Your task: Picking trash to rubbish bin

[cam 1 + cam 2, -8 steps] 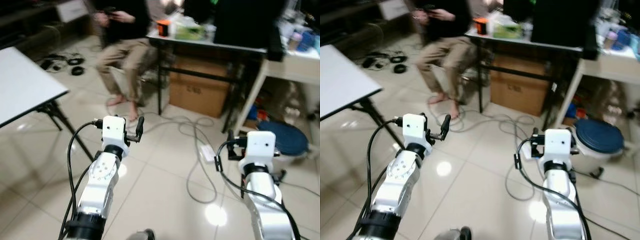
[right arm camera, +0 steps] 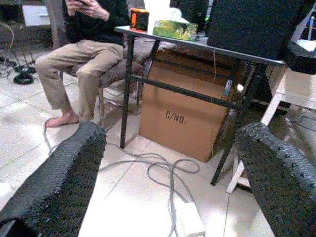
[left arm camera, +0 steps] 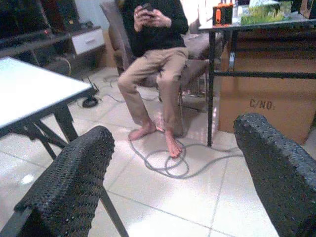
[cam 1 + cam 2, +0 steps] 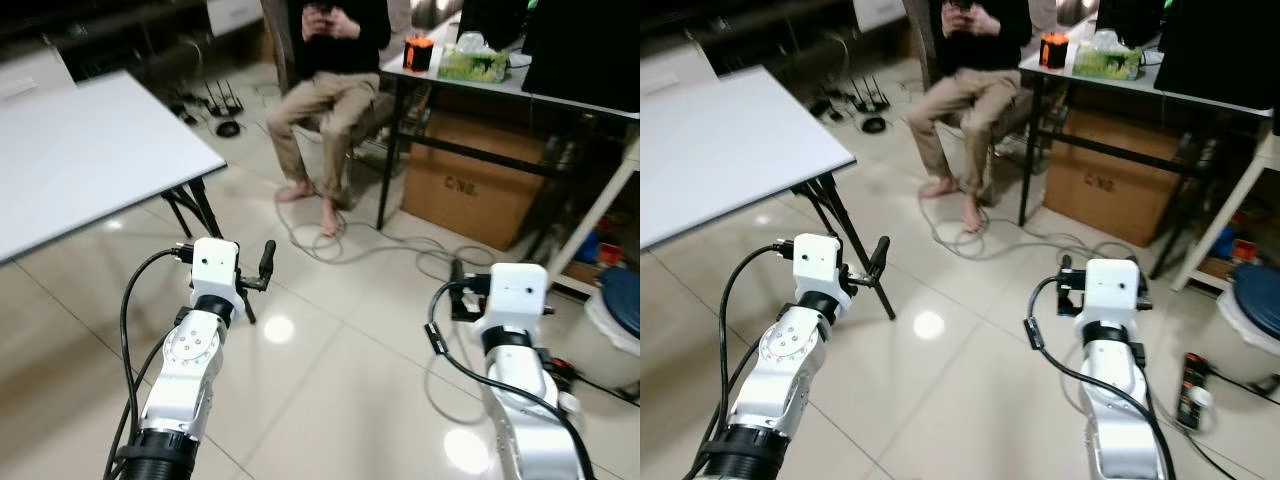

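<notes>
The seated person point(image 4: 335, 60) at twelve o'clock is cut off at the shoulders by the top edge, and the dark object in the hands point(image 3: 148, 11) is too small to identify. The white table point(image 4: 80, 150) at ten o'clock runs off the left edge. The rubbish bin point(image 4: 1255, 305) at three o'clock is cropped by the right edge, so only part of its blue lid shows. The cardboard box point(image 2: 185, 118) under the black table point(image 4: 505, 85) is partly hidden behind the table's legs. Items on that table include a green tissue box.

Floor tiles point(image 4: 330, 390) are super glossy – lamp glare everywhere; cardboard box point(image 2: 187, 118) looks matt (plain brown), gripper fingers point(image 3: 74, 177) rough, knobbly black.
</notes>
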`<state>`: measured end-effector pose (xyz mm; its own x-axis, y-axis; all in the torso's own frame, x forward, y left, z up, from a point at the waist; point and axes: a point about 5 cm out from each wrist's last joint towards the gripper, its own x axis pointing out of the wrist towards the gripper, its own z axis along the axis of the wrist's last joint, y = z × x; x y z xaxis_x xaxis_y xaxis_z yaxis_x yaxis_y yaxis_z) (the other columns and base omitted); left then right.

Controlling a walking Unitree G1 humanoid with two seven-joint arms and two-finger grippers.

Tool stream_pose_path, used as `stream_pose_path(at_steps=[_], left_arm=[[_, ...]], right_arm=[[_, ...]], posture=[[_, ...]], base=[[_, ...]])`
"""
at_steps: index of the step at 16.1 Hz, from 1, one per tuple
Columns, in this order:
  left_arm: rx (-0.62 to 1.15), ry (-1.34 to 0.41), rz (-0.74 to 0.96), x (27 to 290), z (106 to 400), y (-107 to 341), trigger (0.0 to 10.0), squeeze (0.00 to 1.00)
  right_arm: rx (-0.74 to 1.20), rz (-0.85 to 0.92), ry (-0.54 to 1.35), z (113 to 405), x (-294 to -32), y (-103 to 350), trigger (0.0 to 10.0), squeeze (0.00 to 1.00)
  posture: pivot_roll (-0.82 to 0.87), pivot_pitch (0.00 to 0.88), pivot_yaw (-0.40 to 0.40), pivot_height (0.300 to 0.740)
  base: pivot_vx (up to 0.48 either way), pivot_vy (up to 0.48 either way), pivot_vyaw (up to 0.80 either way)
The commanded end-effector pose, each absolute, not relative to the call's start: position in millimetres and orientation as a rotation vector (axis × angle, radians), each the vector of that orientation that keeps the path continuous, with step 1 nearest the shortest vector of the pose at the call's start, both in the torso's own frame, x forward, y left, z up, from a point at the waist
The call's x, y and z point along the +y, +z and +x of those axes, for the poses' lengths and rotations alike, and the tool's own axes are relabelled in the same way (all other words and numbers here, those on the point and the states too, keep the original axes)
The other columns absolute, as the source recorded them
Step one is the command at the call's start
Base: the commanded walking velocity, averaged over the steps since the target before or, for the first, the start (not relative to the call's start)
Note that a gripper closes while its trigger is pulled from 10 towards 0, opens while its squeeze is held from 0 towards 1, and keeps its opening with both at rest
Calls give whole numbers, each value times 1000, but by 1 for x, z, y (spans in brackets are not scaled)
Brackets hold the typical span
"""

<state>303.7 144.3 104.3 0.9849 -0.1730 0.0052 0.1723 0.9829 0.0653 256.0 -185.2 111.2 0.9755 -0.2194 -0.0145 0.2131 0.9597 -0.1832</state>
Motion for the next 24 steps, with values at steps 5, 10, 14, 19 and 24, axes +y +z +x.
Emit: stream_pose_path(at_steps=[5,10,14,19,24], left_arm=[[10,-176,84,144,303,102,10000,0],[17,-171,82,145,303,101,10000,0],[21,-166,73,145,303,100,10000,0],[33,-145,77,146,305,98,10000,0],[29,-132,81,143,310,99,10000,0]], right_arm=[[45,-174,-218,256,-185,109,10000,0],[50,-180,-202,256,-183,108,10000,0],[55,-180,-191,256,-182,107,10000,0],[63,-159,-183,258,-182,105,10000,0],[50,-147,-163,264,-182,108,10000,0]], posture=[[-77,72,73,740],[-76,72,72,740],[-73,69,71,740],[-73,66,67,740],[-78,57,47,740]], base=[[343,0,736],[0,0,800],[0,0,800],[0,0,615],[0,0,0]])
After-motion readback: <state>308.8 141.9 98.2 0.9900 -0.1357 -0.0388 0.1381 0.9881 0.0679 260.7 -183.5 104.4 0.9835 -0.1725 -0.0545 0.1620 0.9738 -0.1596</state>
